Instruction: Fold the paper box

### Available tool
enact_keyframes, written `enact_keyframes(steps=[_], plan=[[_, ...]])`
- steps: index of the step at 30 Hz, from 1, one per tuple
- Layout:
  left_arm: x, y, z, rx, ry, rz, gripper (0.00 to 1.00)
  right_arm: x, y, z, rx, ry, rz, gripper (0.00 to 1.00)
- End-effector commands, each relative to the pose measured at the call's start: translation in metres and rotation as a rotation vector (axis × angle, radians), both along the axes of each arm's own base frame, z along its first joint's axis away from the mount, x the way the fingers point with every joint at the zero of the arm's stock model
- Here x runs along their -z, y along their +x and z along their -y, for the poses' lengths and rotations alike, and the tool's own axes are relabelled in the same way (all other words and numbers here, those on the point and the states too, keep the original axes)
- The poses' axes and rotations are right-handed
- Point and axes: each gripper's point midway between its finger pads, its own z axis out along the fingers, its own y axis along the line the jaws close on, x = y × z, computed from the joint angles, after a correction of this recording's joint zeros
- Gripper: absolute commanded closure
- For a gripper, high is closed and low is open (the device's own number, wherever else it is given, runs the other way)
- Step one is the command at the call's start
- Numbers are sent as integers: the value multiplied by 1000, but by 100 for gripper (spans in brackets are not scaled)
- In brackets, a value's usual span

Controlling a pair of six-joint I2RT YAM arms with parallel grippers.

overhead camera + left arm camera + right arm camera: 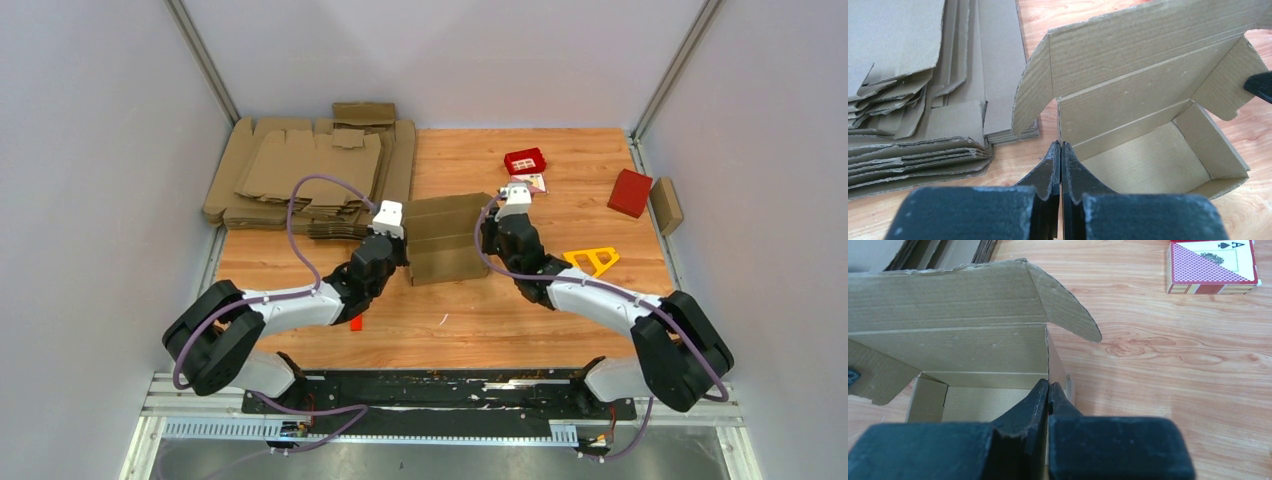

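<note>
The paper box (445, 240) stands in the middle of the table as a brown cardboard tray with its long back wall up and its top open. My left gripper (403, 240) is at its left end. In the left wrist view that gripper (1061, 145) is shut, its fingers astride the end wall of the box (1128, 100). My right gripper (488, 238) is at the right end. In the right wrist view it (1048, 383) is shut the same way on the other end wall of the box (948, 340), whose rounded side flap juts outward.
A pile of flat cardboard blanks (300, 175) lies at the back left, close to the box. Two red boxes (525, 160) (630, 192), a card pack (1213, 265), a yellow triangle (592, 260) and a brown block (666, 205) lie to the right.
</note>
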Motion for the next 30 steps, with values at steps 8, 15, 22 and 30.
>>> enact_keyframes(steps=[8,15,22,30], plan=[[-11,-4,8,-34,-143,8,100,18,-32,2,-58,-24,-124,100],[2,-12,9,-36,-155,4,100,21,-43,-6,-111,17,-158,99],[14,-17,13,3,-132,-3,100,22,-51,5,-88,-6,-175,94],[20,-22,6,29,-79,30,100,4,-77,9,-169,35,-150,66]])
